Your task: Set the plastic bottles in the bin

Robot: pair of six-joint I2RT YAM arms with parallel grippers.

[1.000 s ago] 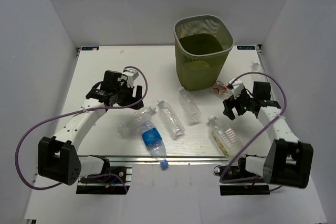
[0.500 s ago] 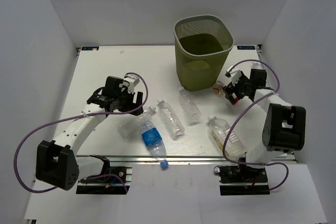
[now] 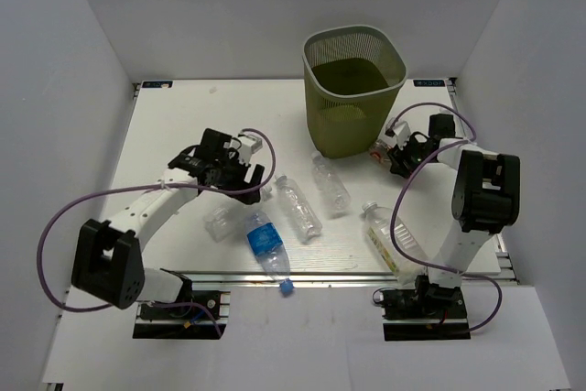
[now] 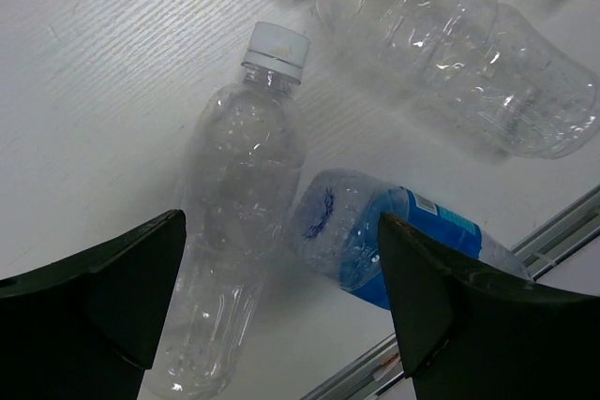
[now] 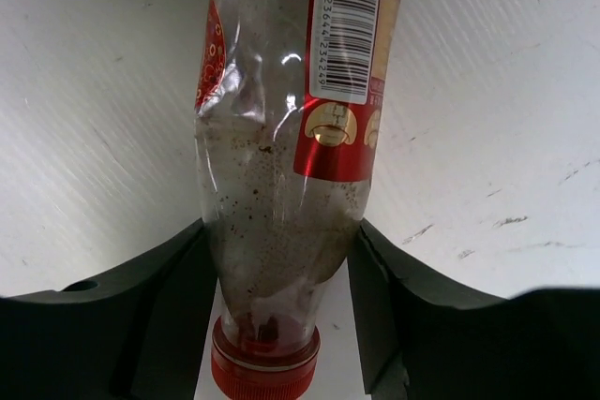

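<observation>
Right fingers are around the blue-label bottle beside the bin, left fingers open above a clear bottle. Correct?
Not quite. The right fingers are around the red-label bottle, not a blue one, as the right wrist view shows. The rest holds: it lies beside the bin, and the left fingers are open above a clear bottle.

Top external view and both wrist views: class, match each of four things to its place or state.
Things:
1. bin
2. red-label bottle
3. blue-label bottle
4. left claw

Places or states:
A. open, above a clear white-capped bottle
B. lying with its cap toward the near edge of the table
C. between the fingers of the right claw
D. standing upright at the far side, olive-green

Pairs: 1-D, 2-C, 3-B, 4-A
</observation>
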